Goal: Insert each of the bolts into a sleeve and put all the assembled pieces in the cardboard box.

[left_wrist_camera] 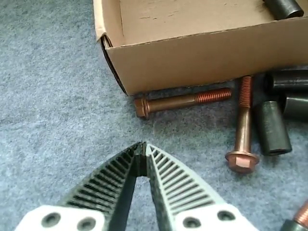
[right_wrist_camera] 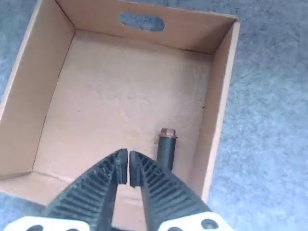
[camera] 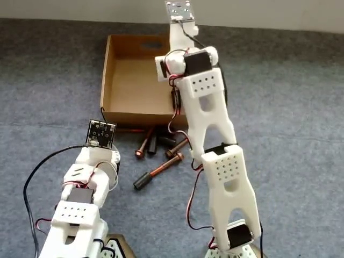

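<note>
One copper bolt in a black sleeve (right_wrist_camera: 166, 147) lies delivered in the brown cardboard box (right_wrist_camera: 219, 96) beneath the right gripper (right_wrist_camera: 128, 153), fingers pressed together, empty; the left gripper (left_wrist_camera: 143, 144), fingers likewise, hovers by loose copper bolts (left_wrist_camera: 183, 101) and black cylindrical sleeves (left_wrist_camera: 272, 127) awaiting assembly.

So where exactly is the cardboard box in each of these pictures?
High view: the cardboard box sits upper left of centre, its right side behind the right arm.
Left wrist view: it lies beyond the left gripper, just past a loose bolt, outer corner toward the camera.
Right wrist view: it is under the right gripper, seen from above.
Shared landmark: the handle cut-out, in the high and right wrist views.
</note>
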You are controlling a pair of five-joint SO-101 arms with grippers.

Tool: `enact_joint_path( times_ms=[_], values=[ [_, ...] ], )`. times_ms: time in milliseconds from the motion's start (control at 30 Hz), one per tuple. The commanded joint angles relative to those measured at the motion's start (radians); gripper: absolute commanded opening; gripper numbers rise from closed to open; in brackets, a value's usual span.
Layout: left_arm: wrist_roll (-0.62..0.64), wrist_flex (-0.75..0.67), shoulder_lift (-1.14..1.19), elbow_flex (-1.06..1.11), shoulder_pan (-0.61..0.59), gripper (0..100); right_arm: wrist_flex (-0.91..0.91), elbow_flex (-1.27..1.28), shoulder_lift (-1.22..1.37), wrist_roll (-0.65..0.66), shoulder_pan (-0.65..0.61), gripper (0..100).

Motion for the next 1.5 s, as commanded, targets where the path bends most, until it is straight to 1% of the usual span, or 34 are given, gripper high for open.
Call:
enact_joint_path(
  times_ms=[0, 133, 233, 333, 500, 633, 700, 800, 933, 1000, 1067, 1167, 1233, 1333, 1467],
  values=[
    [-0.005, -0.017, -0.018, -0.007, 0.015, 1, 0.084, -0.097, -0.081, 0.008, -0.010, 0.9],
    [-0.005, -0.017, -0.018, -0.012, 0.012, 1, 0.085, -0.101, -0.085, 0.002, -0.013, 0.9],
    [-0.005, -0.017, -0.018, -0.013, 0.010, 1, 0.087, -0.096, -0.122, 0.002, -0.051, 0.9],
    [-0.005, -0.017, -0.018, -0.013, 0.008, 1, 0.087, -0.030, -0.209, 0.002, -0.108, 0.9],
    [-0.005, -0.017, -0.018, -0.015, 0.008, 1, 0.085, 0.288, -0.456, 0.002, -0.176, 0.9],
    [-0.002, -0.017, -0.018, -0.016, -0.001, 1, 0.079, 0.616, -0.662, 0.002, -0.182, 0.9],
    [0.002, -0.017, -0.018, -0.019, -0.035, 1, 0.054, 0.783, -0.756, 0.008, -0.180, 0.9],
    [0.015, -0.015, -0.018, -0.047, -0.107, 1, -0.030, 1.032, -0.881, 0.009, -0.177, 0.9],
    [0.201, -0.015, -0.018, -0.064, -0.242, 1, -0.197, 1.403, -1.059, 0.009, -0.180, 1.0],
    [0.241, -0.015, -0.018, -0.077, -0.295, 1, -0.292, 1.598, -1.144, 0.011, -0.182, 1.0],
    [0.238, -0.015, -0.018, -0.084, -0.320, 1, -0.381, 1.790, -1.210, 0.041, -0.199, 3.3],
    [0.238, -0.015, -0.018, -0.094, -0.325, 1, -0.498, 2.037, -1.283, 0.097, -0.257, 9.9],
    [0.238, -0.015, -0.018, -0.093, -0.325, 1, -0.564, 2.164, -1.320, 0.129, -0.303, 10.4],
    [0.236, -0.015, -0.018, -0.096, -0.344, 1, -0.656, 2.282, -1.353, 0.147, -0.371, 10.4],
    [0.242, -0.020, -0.018, -0.097, -0.469, 1, -0.756, 2.367, -1.357, 0.149, -0.453, 10.9]
  ],
)
